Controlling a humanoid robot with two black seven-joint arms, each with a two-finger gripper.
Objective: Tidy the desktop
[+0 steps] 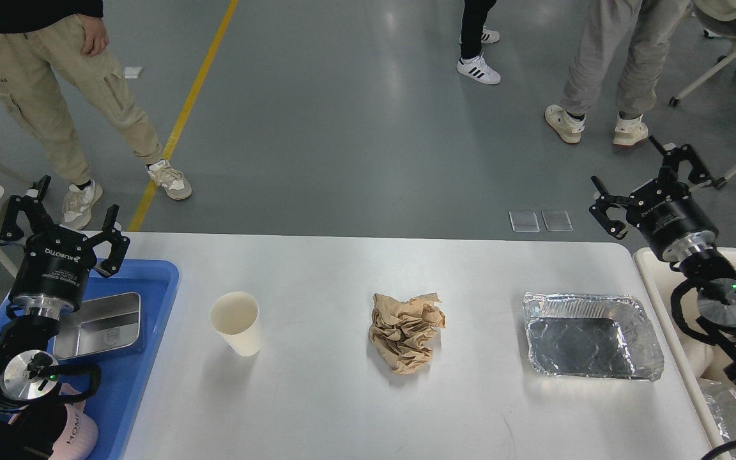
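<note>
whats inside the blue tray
A shallow metal tin lies in the blue tray, and something pink sits at its near end. The left arm covers the rest.

Wide gaps separate cup (236, 322), crumpled paper (406, 331) and foil tray (590, 336) on the desktop (317, 409).

Both arms raised at the sides, left gripper (61, 214) and right gripper (649, 176) fingers spread, empty.
</note>
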